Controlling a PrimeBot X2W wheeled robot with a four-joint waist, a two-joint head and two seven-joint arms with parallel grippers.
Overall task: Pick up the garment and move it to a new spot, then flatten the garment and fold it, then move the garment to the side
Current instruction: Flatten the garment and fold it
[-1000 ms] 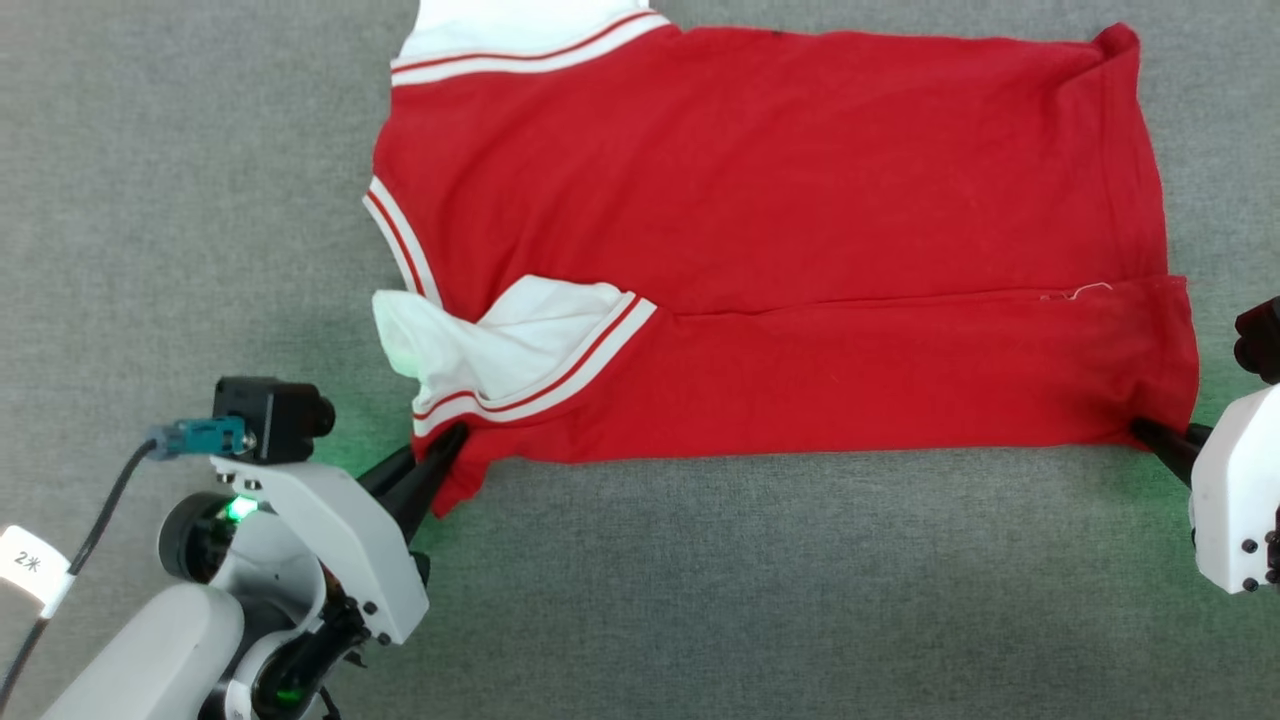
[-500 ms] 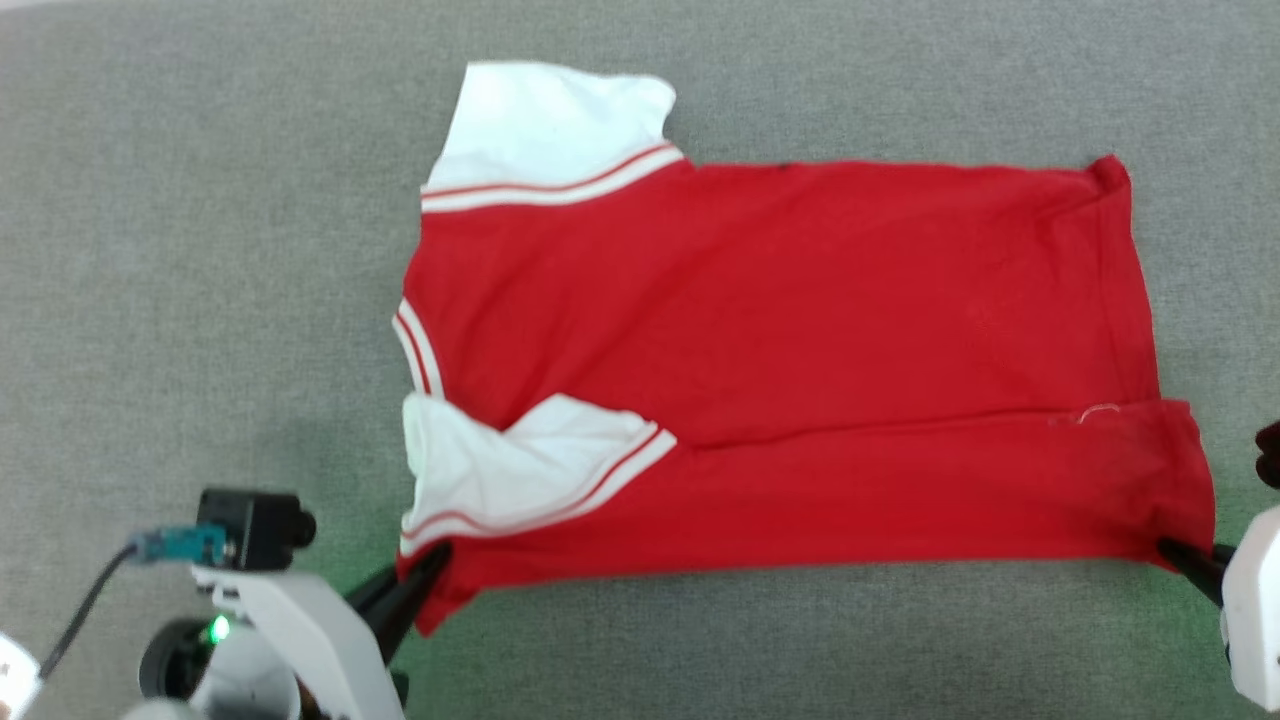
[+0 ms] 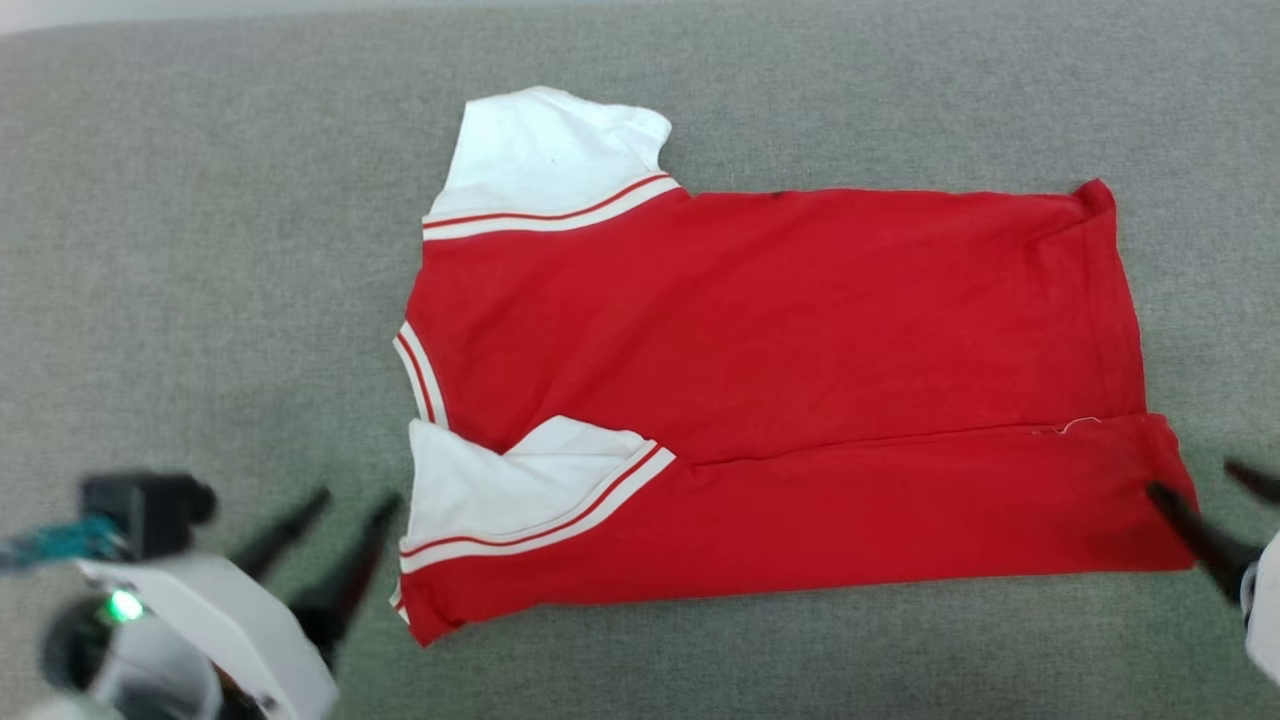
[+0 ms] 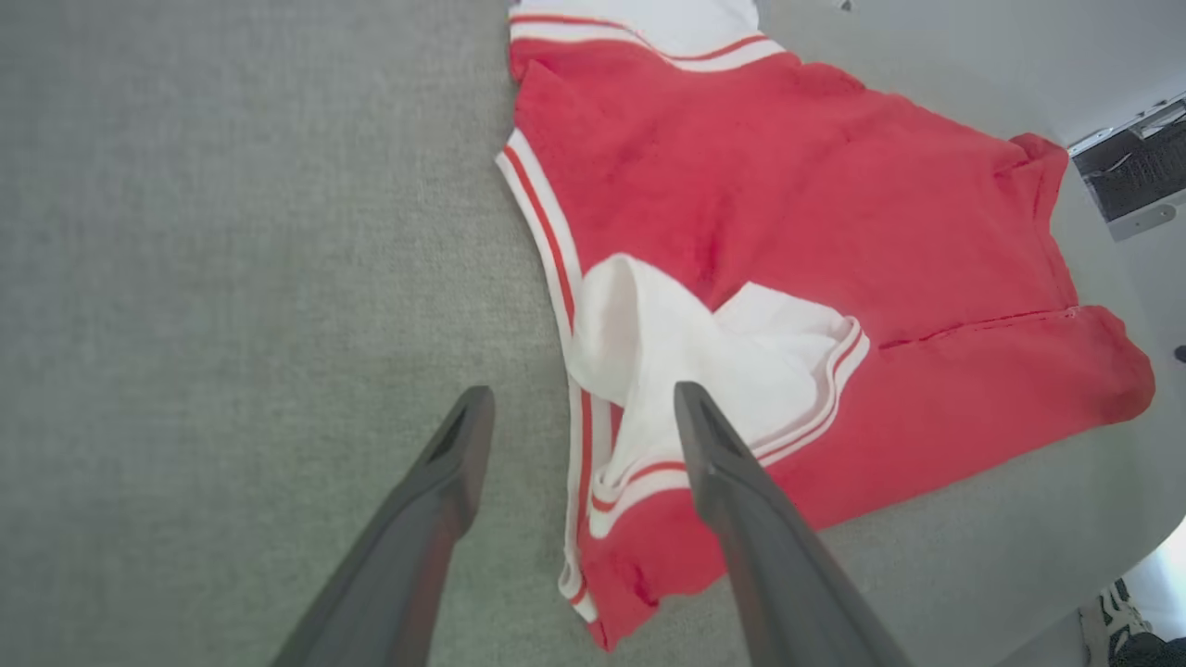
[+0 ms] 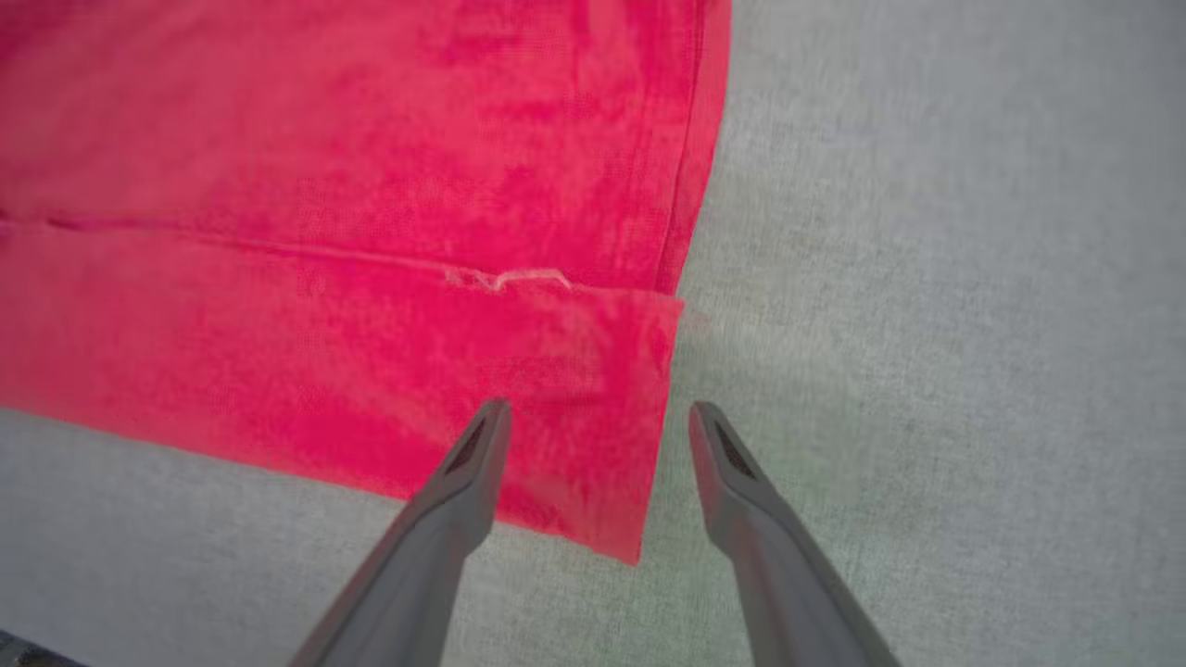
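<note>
Lying on grey cloth (image 3: 200, 250), the garment (image 3: 780, 400) has left fingers (image 3: 365, 545) and right fingers (image 3: 1195, 535) spread beside it.

the left gripper (image 3: 357, 497) is seen at the lower left, its jaws spread wide apart; the right gripper (image 3: 1190, 476) is seen at the right edge, jaws likewise parted, nothing clasped.

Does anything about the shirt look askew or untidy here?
Yes. On the garment, the near white sleeve is bunched and puffed up rather than flat. A loose pale thread shows at the folded flap's hem, and the far hem corner is rumpled.
</note>
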